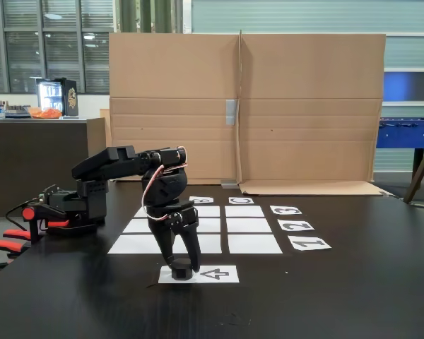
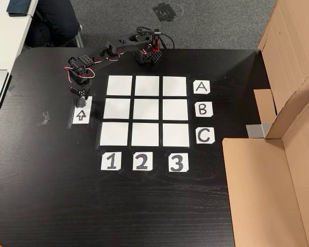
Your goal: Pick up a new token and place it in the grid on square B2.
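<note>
Nine squares of the grid look bare while our pincer stands wide around the token.

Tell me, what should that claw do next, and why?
Probably close. In a fixed view the claw stands with its fingers spread either side of the small black nut-shaped token on the white arrow-printed paper sheet, and all nine white paper grid squares lie bare.
</note>
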